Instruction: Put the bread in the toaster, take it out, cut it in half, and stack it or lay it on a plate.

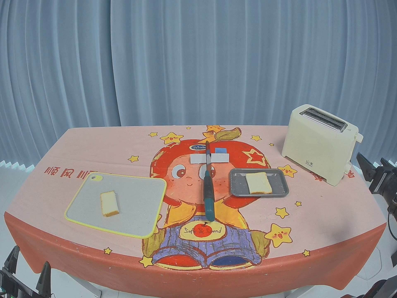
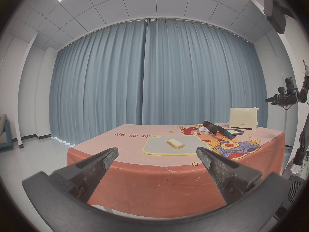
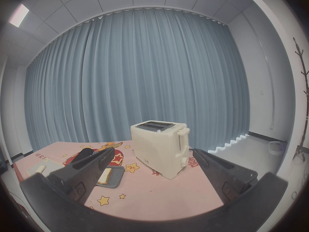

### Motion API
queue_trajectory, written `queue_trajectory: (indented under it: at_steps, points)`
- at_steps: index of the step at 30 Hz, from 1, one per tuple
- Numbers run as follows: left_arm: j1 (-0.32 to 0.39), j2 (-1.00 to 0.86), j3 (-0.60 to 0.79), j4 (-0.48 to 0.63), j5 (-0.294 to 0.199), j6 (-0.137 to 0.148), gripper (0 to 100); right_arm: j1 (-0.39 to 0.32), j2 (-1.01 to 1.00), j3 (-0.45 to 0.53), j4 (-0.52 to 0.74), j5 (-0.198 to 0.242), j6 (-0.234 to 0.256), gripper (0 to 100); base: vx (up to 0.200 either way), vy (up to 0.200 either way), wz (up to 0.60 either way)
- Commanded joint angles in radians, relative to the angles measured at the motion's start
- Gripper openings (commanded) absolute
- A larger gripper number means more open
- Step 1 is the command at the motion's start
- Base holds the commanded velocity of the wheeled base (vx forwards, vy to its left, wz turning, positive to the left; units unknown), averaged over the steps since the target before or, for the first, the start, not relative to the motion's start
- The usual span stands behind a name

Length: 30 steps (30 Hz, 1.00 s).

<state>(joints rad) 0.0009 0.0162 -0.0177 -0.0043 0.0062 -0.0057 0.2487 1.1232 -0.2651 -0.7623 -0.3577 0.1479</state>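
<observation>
The step in hand is judged to be the transfer of the half slice on the board (image 1: 109, 203) to the tray (image 1: 238, 183), where the other half slice (image 1: 259, 183) is already laid. The piece lies flat on the cutting board (image 1: 138, 205), toward the left near corner of the desk (image 1: 331, 216). Its long axis runs from the near edge toward the far edge, tilted slightly, with a short end turned to the near edge.

The left hand (image 2: 156, 151) is held off the near left corner of the desk, jaws wide apart and empty. The right hand (image 3: 154, 151) is held beyond the right edge, beside the toaster (image 1: 320, 141), likewise spread wide and holding nothing.

The piece would best be taken across its narrow width, with the fingers set either side of the long crust edges, and squeezed lightly, since soft crumb is likely to crush. The knife (image 1: 209, 187), lying along the middle of the desk with its handle toward the near edge, should be cleared on the way across. The piece could be stacked on the tray's half or laid beside it.
</observation>
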Motion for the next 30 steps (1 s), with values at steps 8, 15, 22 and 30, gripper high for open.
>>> queue_trajectory:
  at_steps: [8,15,22,30]
  points:
    - [0.001,-0.010,0.018,0.000,0.000,0.000,100,-0.039,-0.132,0.069,0.003,0.000,-0.028,100,0.000,0.000,0.00]
    - [0.001,-0.010,0.018,0.000,0.000,0.000,100,-0.077,-0.198,0.103,0.003,0.002,-0.054,100,0.000,0.000,0.00]
    - [0.001,-0.010,0.018,0.000,0.001,0.000,100,-0.077,-0.263,0.175,0.006,0.000,-0.054,100,0.000,0.000,0.00]
    - [0.001,-0.010,0.018,0.000,0.001,0.000,100,-0.106,-0.341,0.224,0.009,0.003,-0.068,100,0.000,0.000,0.00]
